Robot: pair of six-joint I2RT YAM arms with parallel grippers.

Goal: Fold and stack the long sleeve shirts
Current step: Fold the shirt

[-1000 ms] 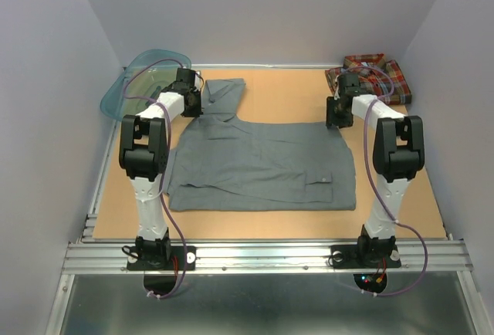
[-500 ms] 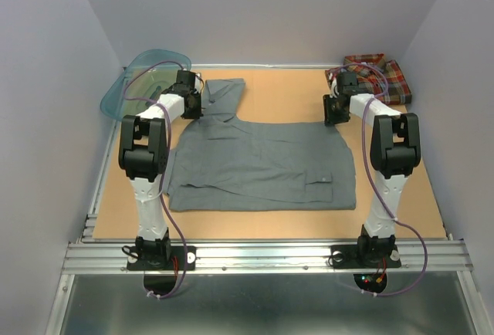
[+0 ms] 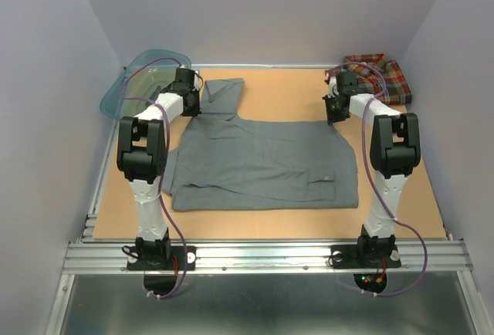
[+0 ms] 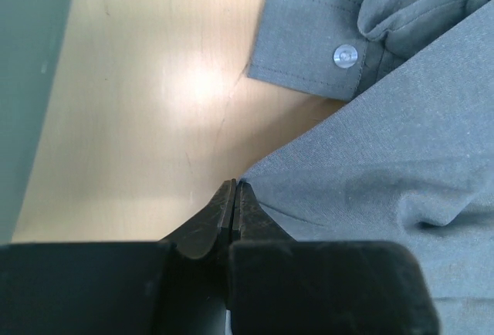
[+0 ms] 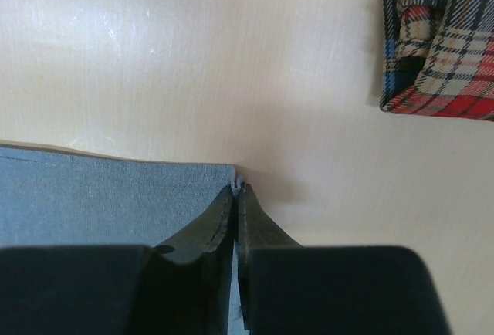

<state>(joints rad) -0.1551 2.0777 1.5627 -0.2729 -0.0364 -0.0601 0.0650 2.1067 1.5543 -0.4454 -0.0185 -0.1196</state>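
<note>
top view: the grey shirt (image 3: 262, 165) lies spread flat across the middle of the table (image 3: 285, 92), its long side running left to right, with a pocket (image 3: 323, 187) toward its near right part and one sleeve (image 3: 222, 92) reaching to the far side at the left. the plaid shirt (image 3: 378, 76), red, orange and dark blue, sits as a folded bundle in the far right corner of the table, apart from the grey shirt. a teal basin (image 3: 127, 84) leans at the far left corner, just beside the left arm.

left wrist view: the left gripper (image 4: 234, 188) has its jaws pressed together, pinching the edge of the grey shirt where the cloth meets the bare wood. a cuff (image 4: 309, 57) with a pale button (image 4: 345, 55) lies just beyond, on the far side of the fingertips.

right wrist view: the right gripper (image 5: 236, 190) has its jaws closed on the far right corner of the grey shirt, a sliver of cloth showing between the tips. the grey cloth runs off to the left of the fingers; bare table lies on the far side and to the right. a corner of the plaid shirt shows at the far right of this view, well apart from the gripper.

both grippers sit low at the far edge of the grey shirt, one at its left end, one at its right end.
</note>
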